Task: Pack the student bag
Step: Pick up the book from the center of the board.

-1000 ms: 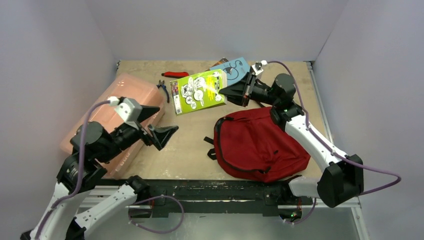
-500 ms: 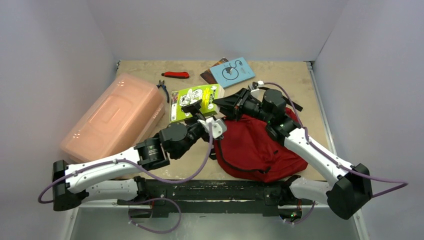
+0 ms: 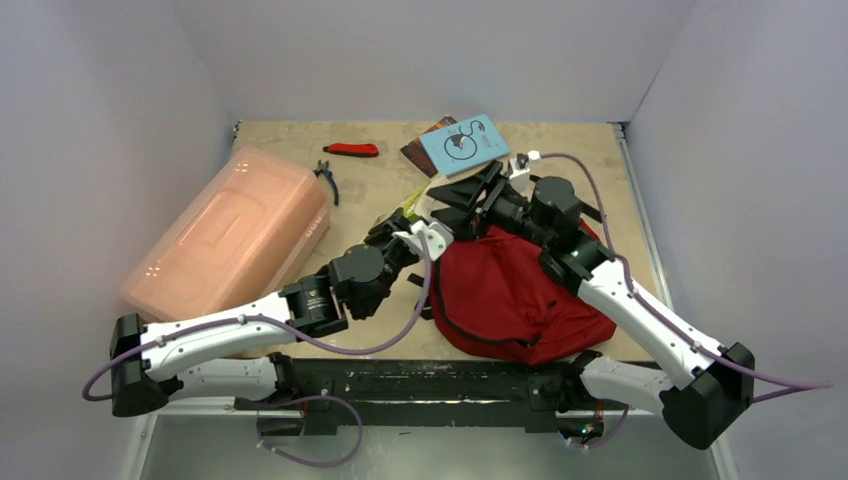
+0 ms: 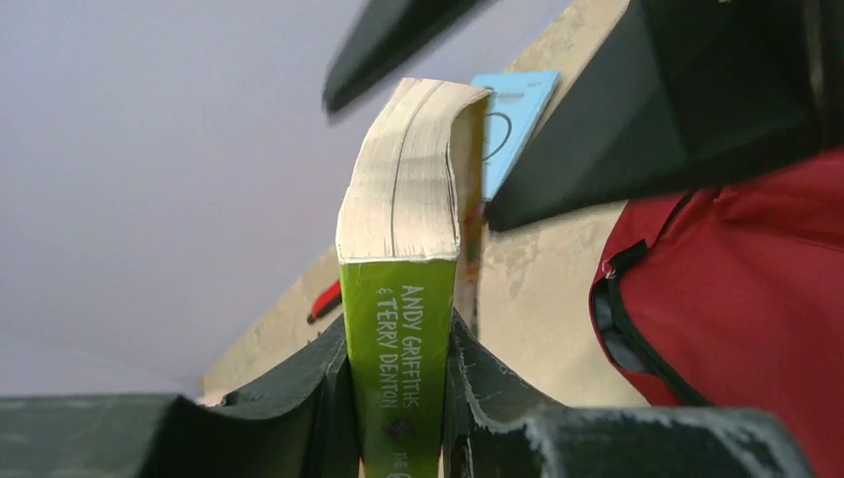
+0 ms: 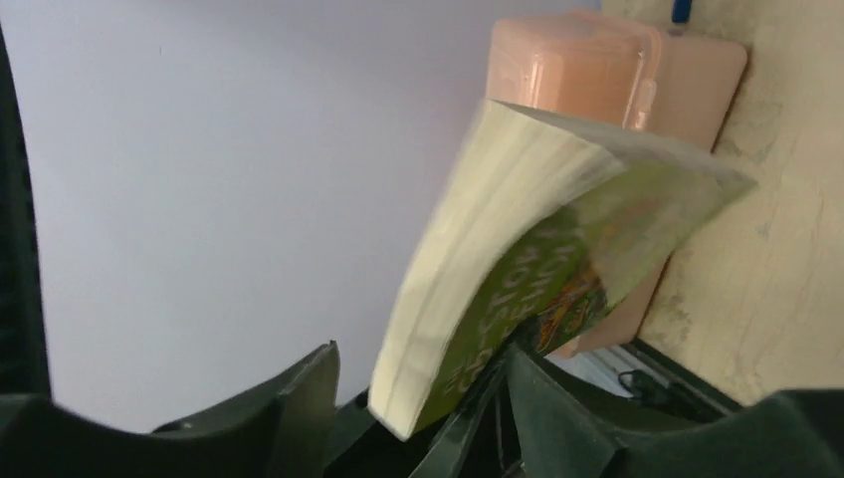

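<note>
Now left gripper (image 4: 398,344) clamps green book (image 4: 403,199); right gripper (image 5: 418,358) spread around it; student bag (image 3: 520,290) alongside.

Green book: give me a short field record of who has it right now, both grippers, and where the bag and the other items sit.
book: green paperback, held on edge, between both grippers
left gripper: shut on the spine end
right gripper: jaws apart around the book, gap showing on the page side
student bag: red, lying on the table right of centre; book not in it
other items: pink box at left, pliers beside it; red cutter and blue book at the far edge
</note>
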Tool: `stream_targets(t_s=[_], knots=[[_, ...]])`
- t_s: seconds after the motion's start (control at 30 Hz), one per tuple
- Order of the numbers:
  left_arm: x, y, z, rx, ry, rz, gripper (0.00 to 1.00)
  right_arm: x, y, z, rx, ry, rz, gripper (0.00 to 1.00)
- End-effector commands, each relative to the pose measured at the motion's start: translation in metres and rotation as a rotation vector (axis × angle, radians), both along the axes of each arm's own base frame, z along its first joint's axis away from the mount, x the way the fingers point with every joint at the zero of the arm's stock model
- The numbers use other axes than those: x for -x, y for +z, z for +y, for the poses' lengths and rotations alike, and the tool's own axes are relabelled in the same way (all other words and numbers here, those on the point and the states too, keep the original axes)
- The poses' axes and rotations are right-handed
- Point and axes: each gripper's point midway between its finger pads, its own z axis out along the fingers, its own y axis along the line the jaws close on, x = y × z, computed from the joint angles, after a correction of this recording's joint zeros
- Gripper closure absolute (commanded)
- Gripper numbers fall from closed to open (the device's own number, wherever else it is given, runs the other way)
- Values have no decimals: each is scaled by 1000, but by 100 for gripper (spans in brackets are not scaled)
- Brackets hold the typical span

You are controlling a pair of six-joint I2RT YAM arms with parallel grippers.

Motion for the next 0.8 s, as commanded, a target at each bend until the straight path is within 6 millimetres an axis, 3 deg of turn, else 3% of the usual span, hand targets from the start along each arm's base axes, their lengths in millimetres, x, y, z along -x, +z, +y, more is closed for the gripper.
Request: stream_targets(t_s=[0.0, 0.07, 0.17, 0.3, 0.43, 0.6, 0.77], knots=[[9, 54, 53, 442, 110, 128, 100, -5, 56, -16, 286, -33, -531, 20], [15, 61, 65, 686, 59, 294, 100, -8, 40, -22, 435, -19, -581, 8], [26, 79, 74, 936, -32, 423, 100, 5, 23, -26, 455, 30, -644, 3], [36, 110, 78, 1169, -123, 503, 100, 40, 27, -15, 178, 101, -721, 1], [40, 135, 72, 1410, -239, 575, 100, 73, 32, 3, -114, 184, -681, 1], [45, 160, 66, 1654, -436, 608, 100, 72, 35, 14, -252, 172, -596, 1], [47, 154, 66, 1771, -502, 649, 100, 67, 43, 12, -373, 149, -543, 1]])
